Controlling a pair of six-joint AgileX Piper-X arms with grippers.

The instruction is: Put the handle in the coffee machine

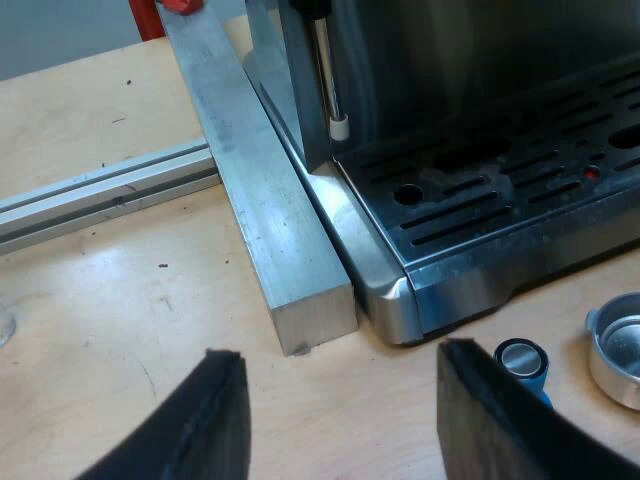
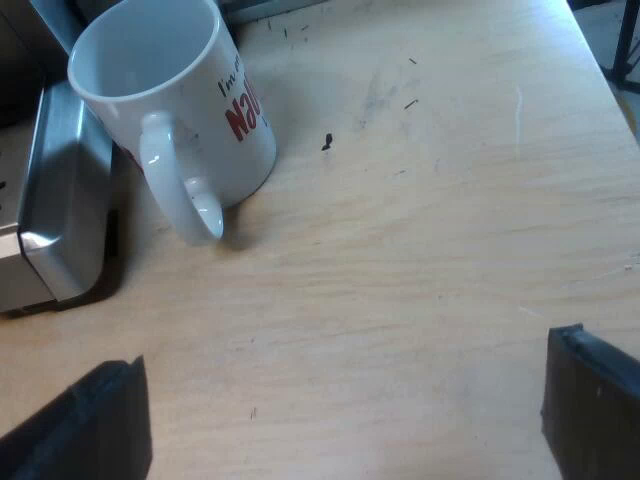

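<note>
The left claw point(image 1: 342, 352) hangs low over the bench point(image 1: 110, 300), its two fingers spread wide with nothing between them, facing a corner of the espresso machine point(image 1: 450, 70). A plain metal bar point(image 1: 262, 200) lies flat along the machine's side, touching its base, and a grooved rail point(image 1: 100, 190) meets the bar. Together they look like stops that keep the machine from sliding when something is twisted into its front. The steam wand point(image 1: 328, 80) hangs beside the drip tray point(image 1: 520, 215), its white tip just above the grille.

On the bench before the tray stands a blue tamper point(image 1: 523, 360). Just beside it lies a round metal cup that I take for the head of the metal holder point(image 1: 618, 350) (rim up, resting on the bench, so loose and not locked in). The task's thing therefore lies near the left claw, which seems open in readiness to take it.

The right claw point(image 2: 345, 405) is open too and empty, over bare bench well apart from a white mug point(image 2: 170, 110) with red lettering. The mug stands upright close by another corner of the machine, handle turned outward, likely parked there for the pouring stage. I judge the task barely begun: the holder must first be picked up.
</note>
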